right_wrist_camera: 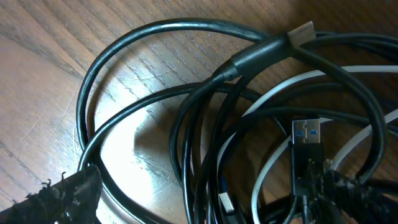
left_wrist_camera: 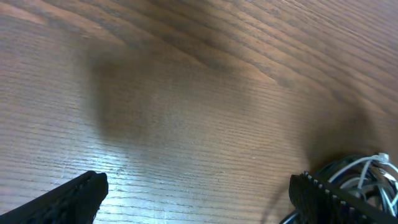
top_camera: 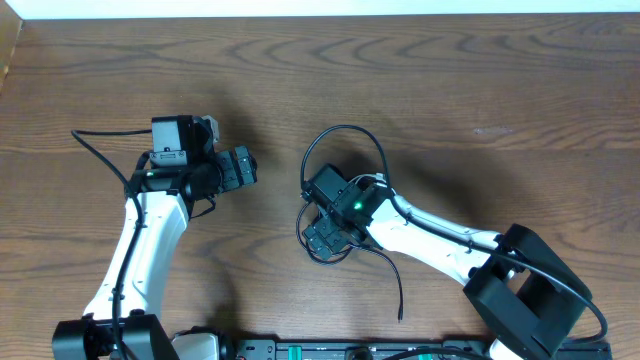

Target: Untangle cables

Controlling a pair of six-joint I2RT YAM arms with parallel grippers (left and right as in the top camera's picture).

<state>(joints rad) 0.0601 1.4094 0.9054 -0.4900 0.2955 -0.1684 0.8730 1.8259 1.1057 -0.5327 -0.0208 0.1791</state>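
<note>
R gripper (right_wrist_camera: 202, 183) open astride tangled cables (right_wrist_camera: 174, 26), USB plug (right_wrist_camera: 307, 140) pointing up-frame in wrist view; L gripper (left_wrist_camera: 199, 182) open, empty

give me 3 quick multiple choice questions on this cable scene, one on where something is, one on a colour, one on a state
1. Seen from overhead, where does the tangle of cables lie?
A. beneath the right gripper
B. at the table's far edge
C. beside the left arm's base

2. What colour is the insert of the USB plug?
A. red
B. blue
C. yellow

3. What is the state of the left gripper?
A. shut on a cable
B. shut on nothing
C. open over bare table

Answers:
1 A: the overhead view shows the loops spreading out from under the right gripper.
2 B: the right wrist view shows a blue tongue inside the metal shell.
3 C: the left wrist view shows the fingers wide apart with only wood between them.
</note>
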